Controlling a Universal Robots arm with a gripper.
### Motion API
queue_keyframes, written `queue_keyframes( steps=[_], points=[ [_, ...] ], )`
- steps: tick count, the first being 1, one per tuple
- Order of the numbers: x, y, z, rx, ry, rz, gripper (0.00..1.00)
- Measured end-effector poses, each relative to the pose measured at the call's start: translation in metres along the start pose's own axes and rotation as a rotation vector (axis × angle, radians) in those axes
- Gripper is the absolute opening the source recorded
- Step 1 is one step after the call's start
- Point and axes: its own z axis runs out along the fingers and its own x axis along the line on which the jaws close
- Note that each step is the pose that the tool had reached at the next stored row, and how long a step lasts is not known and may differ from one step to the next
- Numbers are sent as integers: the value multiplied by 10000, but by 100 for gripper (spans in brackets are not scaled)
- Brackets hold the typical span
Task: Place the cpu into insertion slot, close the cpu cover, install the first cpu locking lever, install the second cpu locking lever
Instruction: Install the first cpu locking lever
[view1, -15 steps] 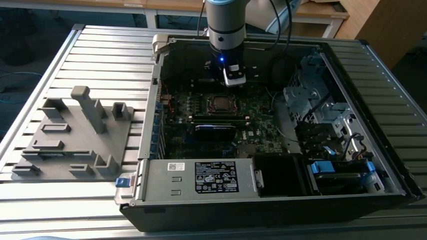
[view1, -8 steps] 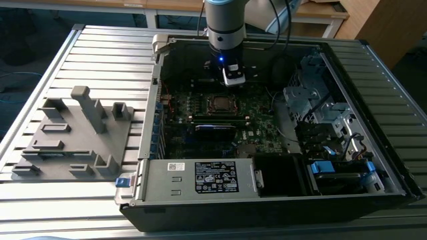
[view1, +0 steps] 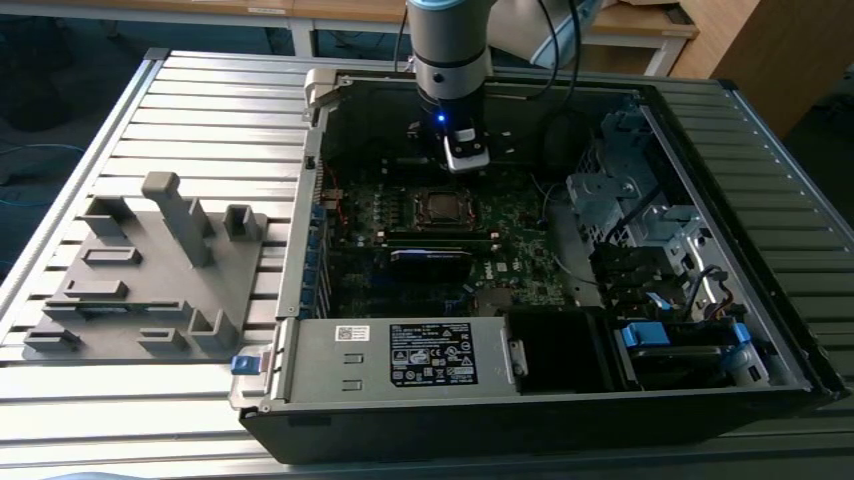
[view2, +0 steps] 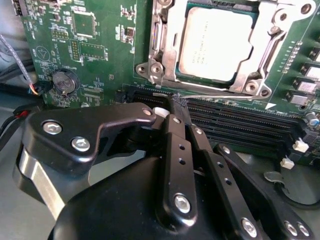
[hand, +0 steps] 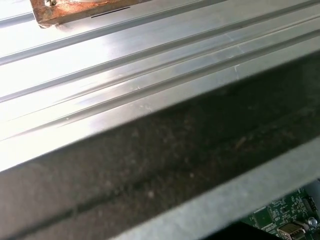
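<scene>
Sitting in the insertion slot (view2: 150, 69), the cpu (view2: 215, 42) is lying beneath the cpu cover (view2: 170, 40) frame. A thin locking lever (view2: 225, 96) is running along the socket's edge nearest the gripper (view2: 176, 104), whose fingers (view2: 172, 145) are pressing together just beside the lever's end.

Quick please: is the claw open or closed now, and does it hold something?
Claw: closed, with nothing seen held; its tip is at the thin cpu locking lever.

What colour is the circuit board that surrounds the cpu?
The circuit board is green, dotted with small silver and black parts. The second wrist view shows it best.
</scene>
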Motion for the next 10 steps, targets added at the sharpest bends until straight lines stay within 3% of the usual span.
queue_keyframes(
  steps=[10],
  points=[
    [9, 1, 9, -16, -37, -6, 10]
  ],
)
